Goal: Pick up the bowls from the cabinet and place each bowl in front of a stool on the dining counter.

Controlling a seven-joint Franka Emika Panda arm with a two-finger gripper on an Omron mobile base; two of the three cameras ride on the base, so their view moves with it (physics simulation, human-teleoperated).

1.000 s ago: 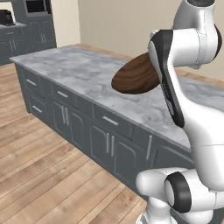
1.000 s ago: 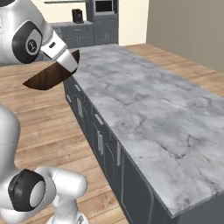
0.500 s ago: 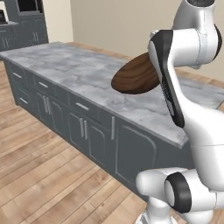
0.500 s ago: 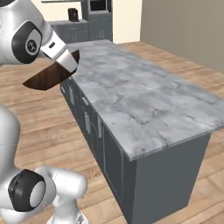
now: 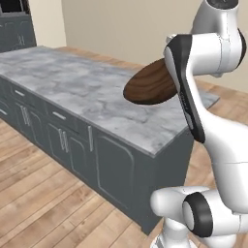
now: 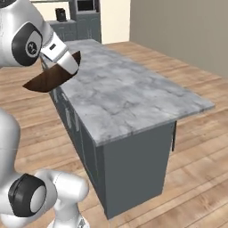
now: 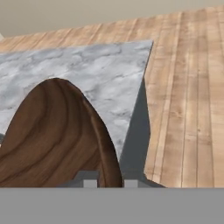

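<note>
— What sits to your left?

— The dining counter (image 5: 72,87), its marble top running away toward the far end, grey panelled doors (image 5: 114,169) below its long side

— And the bowl?

— The brown bowl (image 5: 147,89) is in my gripper (image 7: 107,181), tilted on edge, in the air near the counter's end corner, not touching the top

— Your fingers?

— My fingers (image 7: 91,178) are clenched on its rim

— Further right?

— Wood floor (image 7: 188,87) past the counter's short edge
</note>
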